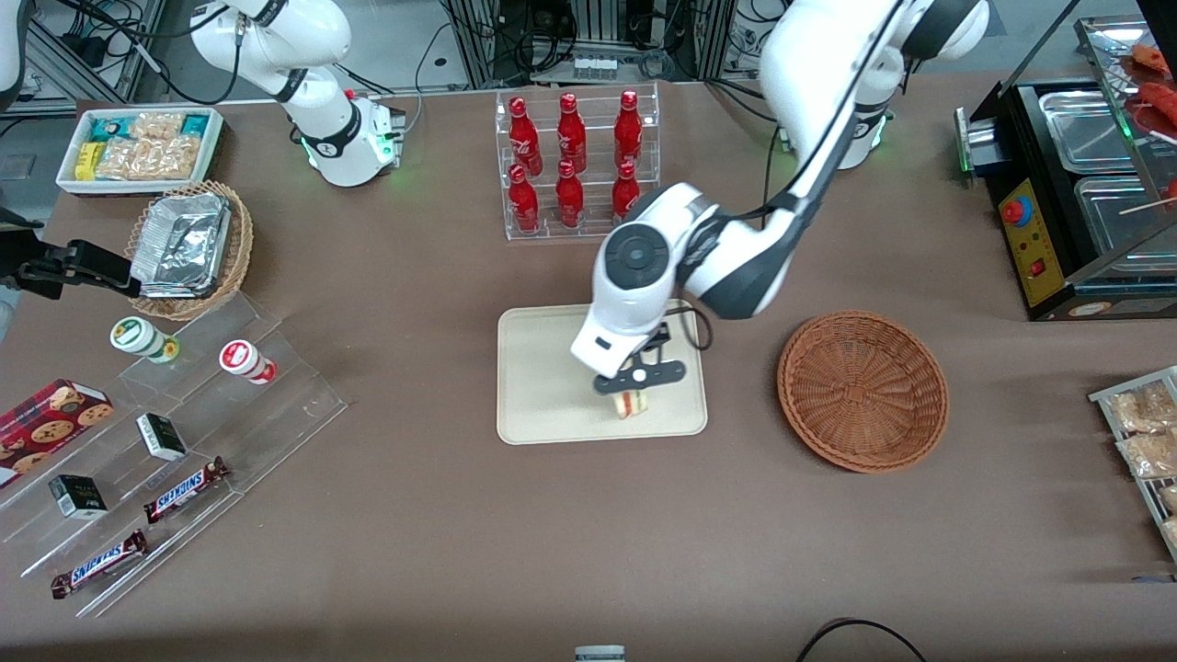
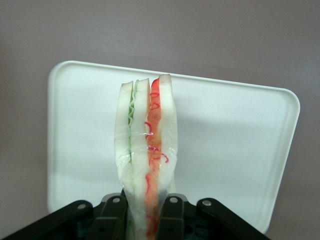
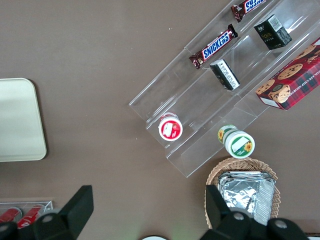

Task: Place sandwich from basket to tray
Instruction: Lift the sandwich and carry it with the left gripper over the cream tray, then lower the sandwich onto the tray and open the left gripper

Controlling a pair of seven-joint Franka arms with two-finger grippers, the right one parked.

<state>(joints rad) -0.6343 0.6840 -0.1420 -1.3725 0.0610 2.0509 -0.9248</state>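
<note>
Left wrist view gives us the clearest look: the end effector (image 2: 145, 210) is clamped on the sandwich (image 2: 146, 145), its two black fingers (image 2: 114, 215) pressing the bread faces on either side of the wedge's lower end, with the green and red filling stripes running up between them. The wedge hangs over the tray (image 2: 235, 150), well inside its rim.

In the front view we see the same thing from above: the end effector (image 1: 634, 391) holds the sandwich (image 1: 629, 403) over the part of the tray (image 1: 542, 368) nearer the camera, while the basket (image 1: 862, 391) lies empty on the desk (image 1: 460, 515), toward the working arm's end. Whether the sandwich already touches the tray we cannot tell.

We judge the sandwich to be light and soft, and its glossy surface suggests a plastic wrap, so it may be somewhat slippery. Too hard a squeeze would probably crush the bread or push the filling out. The flat bread faces look like the best place to hold it, as now, with gentle pressure. We would expect it to tip onto a face once released, since it would stand on a narrow edge.
</note>
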